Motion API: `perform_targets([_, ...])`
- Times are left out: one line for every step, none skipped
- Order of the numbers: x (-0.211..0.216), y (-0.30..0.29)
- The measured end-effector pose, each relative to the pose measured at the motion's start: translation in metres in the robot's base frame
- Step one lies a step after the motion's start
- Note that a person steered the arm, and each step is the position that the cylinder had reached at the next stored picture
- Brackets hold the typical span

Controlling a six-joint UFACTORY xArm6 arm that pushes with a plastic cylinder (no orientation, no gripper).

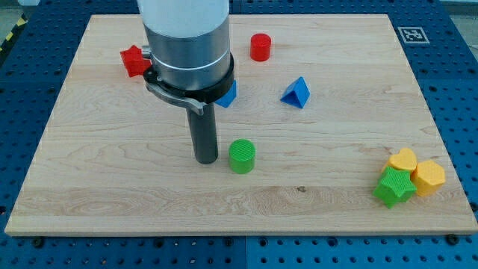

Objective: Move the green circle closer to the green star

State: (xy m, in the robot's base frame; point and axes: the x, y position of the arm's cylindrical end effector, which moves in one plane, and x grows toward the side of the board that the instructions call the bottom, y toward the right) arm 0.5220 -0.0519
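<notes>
My tip [206, 160], a plain rod end with no fingers to open or close, rests on the wooden board [112, 187] just left of the green circle block [242, 156]. The green star block [395, 187] lies far right, touching the yellow heart block [403, 159] and yellow hexagon block [429, 177].

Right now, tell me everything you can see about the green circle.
The green circle is a short, upright cylinder with a flat, finely ribbed top and smooth sides, plastic-looking. It stands on the wooden board, below centre. My tip sits just to its left in the view, a narrow gap between them. Nothing else is near it.
</notes>
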Motion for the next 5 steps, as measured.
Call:
perform_targets([0.0,0.006])
perform_targets([0.0,0.044])
perform_targets([0.004,0.08])
perform_targets([0.013,0.112])
perform_targets([0.015,0.147])
